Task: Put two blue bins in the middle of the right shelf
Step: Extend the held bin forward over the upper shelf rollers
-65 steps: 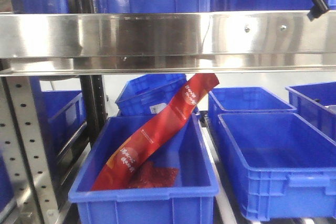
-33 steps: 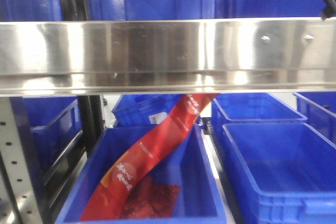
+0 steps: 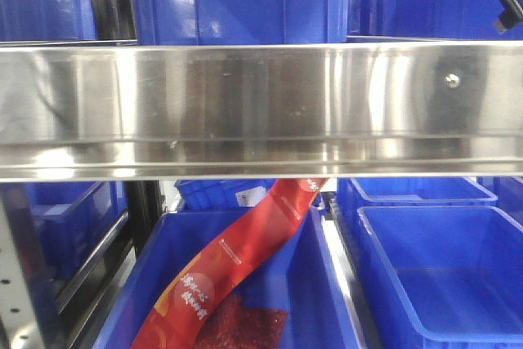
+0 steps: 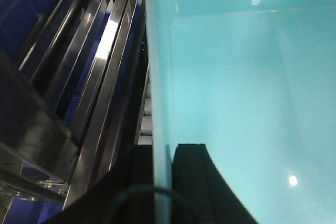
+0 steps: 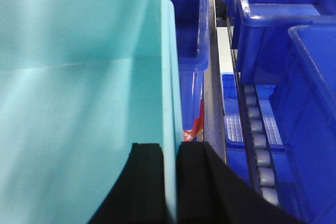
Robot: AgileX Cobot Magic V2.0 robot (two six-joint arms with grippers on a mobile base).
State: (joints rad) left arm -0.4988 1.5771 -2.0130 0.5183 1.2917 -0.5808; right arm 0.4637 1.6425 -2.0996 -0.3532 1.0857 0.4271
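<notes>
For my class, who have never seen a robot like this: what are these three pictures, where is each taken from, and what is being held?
This is a wheeled robot with two arms. The front view looks at a steel shelf rail; below it, a dark blue bin holds a long red packet, with another dark bin to its right. The other two views come from cameras on the wrists. Each shows black fingers pinching a side wall of a pale aqua bin: the left gripper on one wall, the right gripper on another. I cannot tell whether it is one bin or two stacked.

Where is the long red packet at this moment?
In the front view, the red packet leans diagonally in the lower-left dark blue bin, its top end hidden behind the steel shelf rail.
</notes>
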